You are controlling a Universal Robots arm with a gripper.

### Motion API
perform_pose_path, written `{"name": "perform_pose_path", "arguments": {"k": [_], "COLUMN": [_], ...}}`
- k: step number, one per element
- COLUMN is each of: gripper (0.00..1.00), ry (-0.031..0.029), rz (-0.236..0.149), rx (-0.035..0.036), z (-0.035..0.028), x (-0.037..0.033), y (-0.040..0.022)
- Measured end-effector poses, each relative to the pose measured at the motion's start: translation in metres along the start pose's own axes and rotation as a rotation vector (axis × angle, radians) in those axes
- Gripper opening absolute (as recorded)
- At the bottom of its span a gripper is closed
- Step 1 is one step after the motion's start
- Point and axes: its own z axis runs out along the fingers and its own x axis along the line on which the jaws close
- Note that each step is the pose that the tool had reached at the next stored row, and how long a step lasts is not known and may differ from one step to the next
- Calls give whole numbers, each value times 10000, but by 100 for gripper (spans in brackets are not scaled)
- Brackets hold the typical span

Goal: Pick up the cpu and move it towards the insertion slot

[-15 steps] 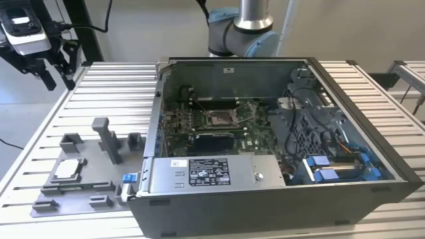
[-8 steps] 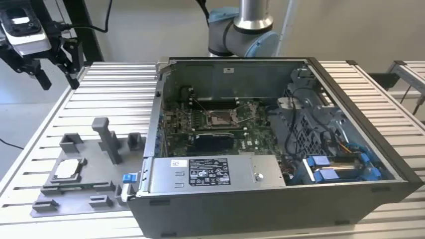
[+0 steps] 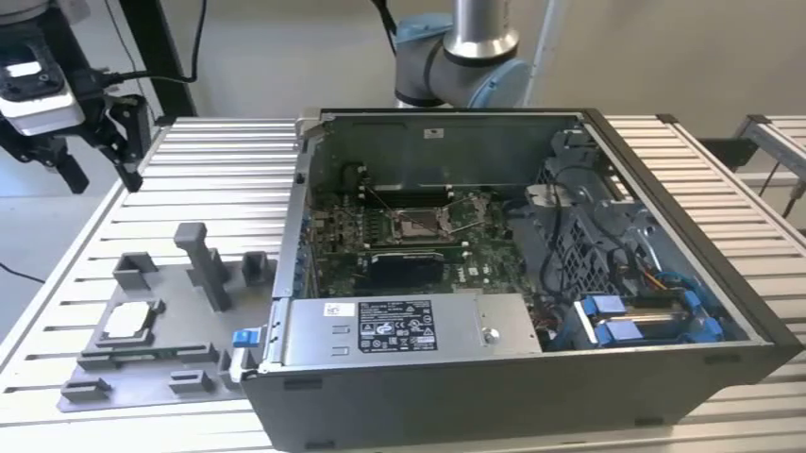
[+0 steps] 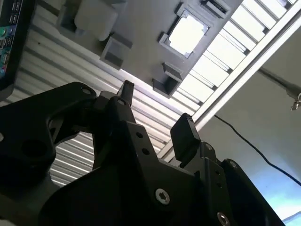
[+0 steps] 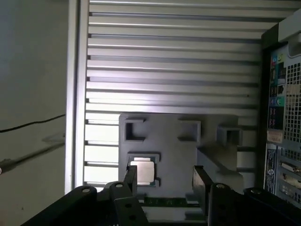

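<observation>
The cpu [image 3: 130,321] lies flat in a grey fixture nest on the table, at the exterior view's left, its silvery top facing up. In both wrist views it shows as a bright square [image 4: 188,33] [image 5: 142,170] on the fixture plate. My gripper [image 3: 101,179] hangs high above the table's left side, roughly over the cpu, with its jaws open and nothing between them [image 4: 155,110] [image 5: 165,181]. The insertion slot [image 3: 416,224] sits inside the open computer case, a silver frame on the green board.
The open computer case [image 3: 529,377] takes up the table's middle and right, with a power supply [image 3: 391,326] along its front. A tall grey post [image 3: 202,264] and several blocks stand on the fixture plate [image 3: 139,387]. The arm's base [image 3: 460,66] rises behind the case.
</observation>
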Motion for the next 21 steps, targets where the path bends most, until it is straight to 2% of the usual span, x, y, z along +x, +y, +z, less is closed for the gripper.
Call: {"name": "perform_pose_path", "arguments": {"k": [2, 4, 7, 9, 21], "gripper": [0, 0, 0, 0, 0], "ry": [1, -1, 0, -1, 7], "rz": [1, 1, 1, 0, -206], "rx": [1, 1, 11, 16, 20], "z": [26, 52, 99, 135, 350], "x": [20, 62, 183, 222, 237], "y": [-74, -121, -133, -135, -145]}}
